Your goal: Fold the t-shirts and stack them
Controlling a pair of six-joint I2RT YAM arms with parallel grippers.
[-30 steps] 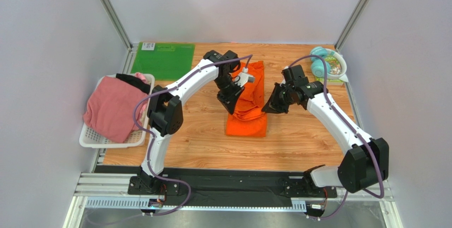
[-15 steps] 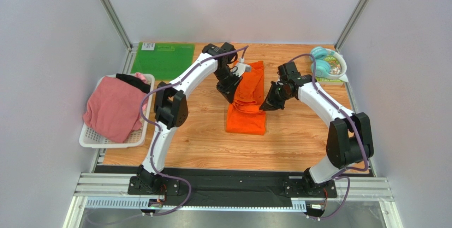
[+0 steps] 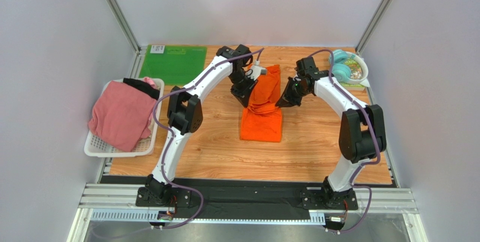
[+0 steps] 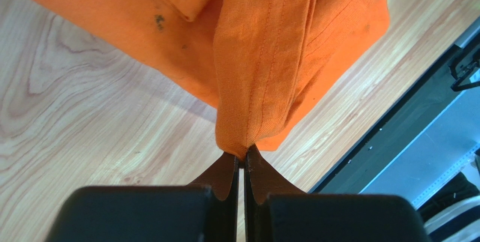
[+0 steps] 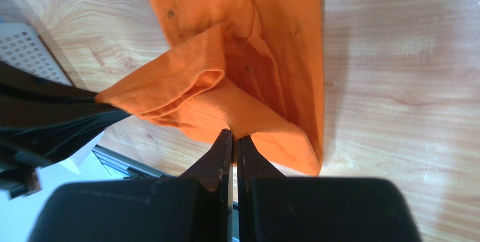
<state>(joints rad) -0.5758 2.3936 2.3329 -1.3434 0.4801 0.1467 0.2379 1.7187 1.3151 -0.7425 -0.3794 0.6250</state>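
Note:
The orange t-shirt [image 3: 263, 110] lies as a long narrow strip on the middle of the wooden table, its near end flat and its middle lifted into a fold. My left gripper [image 3: 248, 99] is shut on the left edge of that fold [image 4: 256, 84]. My right gripper [image 3: 281, 102] is shut on the right edge, pinching orange cloth [image 5: 248, 112] at its fingertips. A dusty pink t-shirt [image 3: 117, 115] lies over a white basket [image 3: 94, 147] at the left, with a black t-shirt [image 3: 141, 86] behind it.
A flat green mat [image 3: 173, 62] lies at the back left of the table. Teal headphones [image 3: 339, 65] and a white bowl [image 3: 356, 71] sit at the back right corner. Grey walls and metal posts close in the workspace.
Both grippers have moved toward the back of the table with the orange cloth. The lifted fold has shifted backward.

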